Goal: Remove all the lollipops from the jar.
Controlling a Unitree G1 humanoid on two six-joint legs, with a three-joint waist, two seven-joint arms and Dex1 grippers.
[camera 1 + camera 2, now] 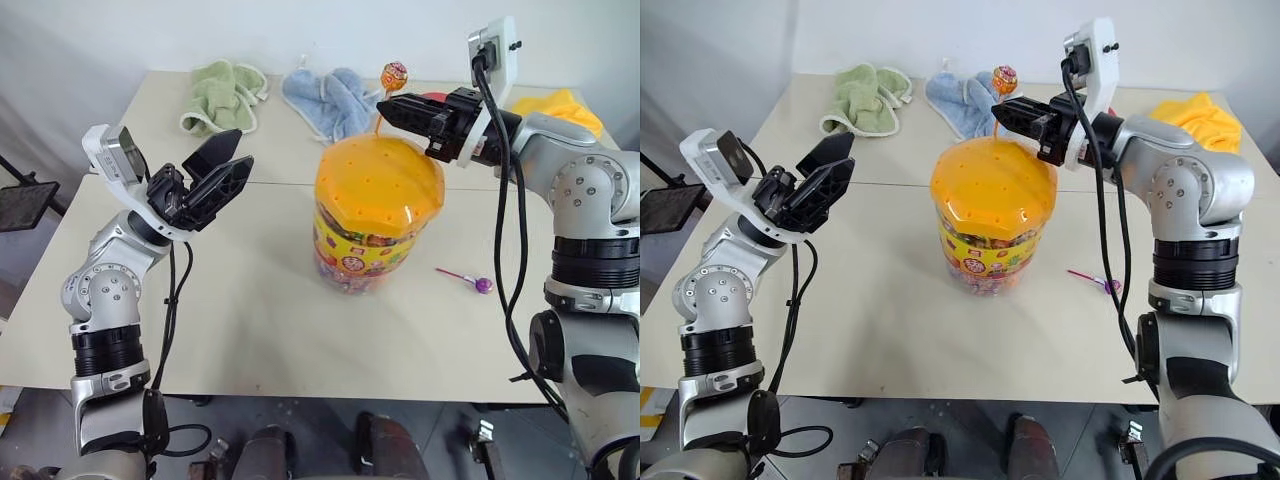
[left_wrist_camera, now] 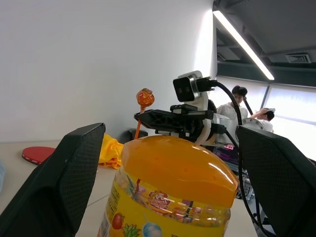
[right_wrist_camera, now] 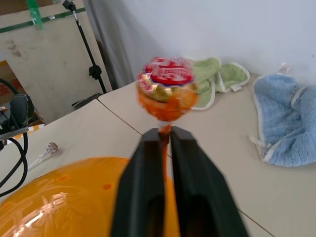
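The jar [image 1: 372,235], a clear tub with a domed orange lid [image 1: 378,178], stands mid-table. An orange lollipop [image 1: 394,75] rises over the lid's far side. My right gripper [image 1: 383,106] is shut on its stick just under the head, as the right wrist view shows for the lollipop [image 3: 167,88] and gripper [image 3: 163,132]. The stick's lower end reaches the lid; whether it sits in a hole I cannot tell. A purple lollipop [image 1: 482,285] lies on the table right of the jar. Another small lollipop [image 3: 51,147] lies on the table left of the jar. My left gripper [image 1: 240,148] hangs open left of the jar, holding nothing.
A green cloth [image 1: 222,95], a blue cloth [image 1: 330,98] and a yellow cloth [image 1: 560,105] lie along the table's far side. A red paddle [image 2: 37,154] rests near the yellow cloth. People [image 2: 238,101] sit in the background. A seam crosses the table behind the jar.
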